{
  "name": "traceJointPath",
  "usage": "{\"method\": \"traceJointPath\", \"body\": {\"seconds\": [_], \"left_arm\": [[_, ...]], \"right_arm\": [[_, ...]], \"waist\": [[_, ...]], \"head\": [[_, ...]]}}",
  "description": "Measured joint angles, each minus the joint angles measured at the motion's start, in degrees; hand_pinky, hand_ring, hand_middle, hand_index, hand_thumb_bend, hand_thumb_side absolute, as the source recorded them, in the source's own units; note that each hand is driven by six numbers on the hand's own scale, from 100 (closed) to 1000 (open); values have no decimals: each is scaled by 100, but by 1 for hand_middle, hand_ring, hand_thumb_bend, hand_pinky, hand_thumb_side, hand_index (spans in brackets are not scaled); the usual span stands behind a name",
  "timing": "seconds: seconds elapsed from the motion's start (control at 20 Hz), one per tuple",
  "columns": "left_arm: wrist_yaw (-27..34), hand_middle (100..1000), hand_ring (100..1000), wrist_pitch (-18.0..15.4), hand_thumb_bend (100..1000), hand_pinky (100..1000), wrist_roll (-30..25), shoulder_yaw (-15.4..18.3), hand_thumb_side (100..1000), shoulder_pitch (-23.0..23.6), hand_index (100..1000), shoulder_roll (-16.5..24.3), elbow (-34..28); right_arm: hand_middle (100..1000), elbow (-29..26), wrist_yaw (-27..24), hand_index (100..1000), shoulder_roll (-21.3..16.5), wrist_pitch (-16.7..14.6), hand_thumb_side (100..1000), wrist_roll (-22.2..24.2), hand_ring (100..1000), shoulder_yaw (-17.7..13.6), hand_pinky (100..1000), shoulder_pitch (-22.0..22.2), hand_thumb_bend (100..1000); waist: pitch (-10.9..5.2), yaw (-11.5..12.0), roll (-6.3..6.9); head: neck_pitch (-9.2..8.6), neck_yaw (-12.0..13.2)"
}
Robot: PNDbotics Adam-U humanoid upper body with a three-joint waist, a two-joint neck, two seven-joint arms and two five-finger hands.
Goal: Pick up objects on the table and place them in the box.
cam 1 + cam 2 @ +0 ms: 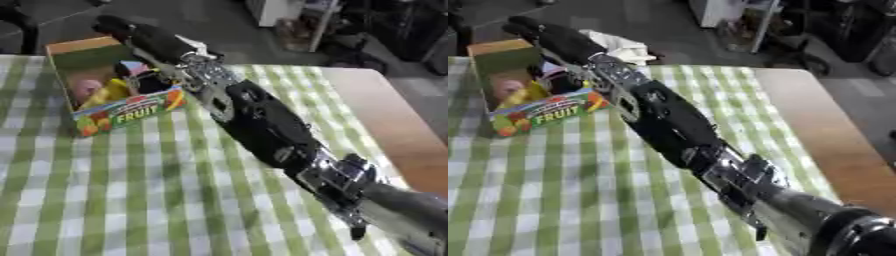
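A cardboard box (131, 114) with a "FRUIT" label stands at the far left of the green-and-white checked tablecloth (131, 190). Inside it lie a pink round item (86, 89), a yellow item (109, 92) and a pale blue and pink item (133, 67). My right arm stretches from the lower right corner diagonally across the table. Its black right hand (149, 40) hovers over the box's right far side. A dark shape (156, 82) below the hand reaches into the box. I cannot make out whether the hand holds anything. My left hand does not show.
Bare wooden tabletop (394, 130) runs along the right beyond the cloth. A white object (623, 47) lies behind the table's far edge. Furniture and dark clutter (367, 30) stand on the floor at the back right.
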Motion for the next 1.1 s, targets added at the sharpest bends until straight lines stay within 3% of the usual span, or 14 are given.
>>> {"method": "traceJointPath", "body": {"seconds": [0.15, 0.35, 0.5, 0.8, 1.1], "left_arm": [[-58, 548, 634, 16, 100, 602, 87, 73, 743, 138, 799, 9, 0], [-162, 547, 633, 35, 100, 600, 232, 172, 742, 343, 797, 109, 0], [-209, 552, 637, 33, 100, 600, 335, 227, 741, 475, 797, 186, 0], [-220, 577, 658, 10, 100, 600, 535, 265, 742, 590, 801, 253, 0], [-203, 592, 673, -18, 100, 601, 739, 315, 752, 778, 802, 251, 0]], "right_arm": [[879, -731, -1029, 967, -198, 51, 172, -34, 750, -12, 806, 407, 100], [829, -2148, -2402, 927, -323, 256, 391, -187, 706, -227, 790, 1392, 100], [813, -3119, -3019, 910, -201, 325, 421, -293, 693, -427, 784, 2204, 100], [766, -3659, -3455, 880, 471, -120, 464, -409, 652, -657, 759, 3369, 100], [743, -3669, -3481, 874, 1120, -509, 499, -381, 629, -725, 750, 3908, 100]], "waist": [[-24, -280, 15], [-139, -590, 6], [-184, -831, -2], [-255, -1169, 58], [-272, -1393, 120]], "head": [[14, 240], [129, 604], [203, 881], [336, 1513], [466, 2133]]}}
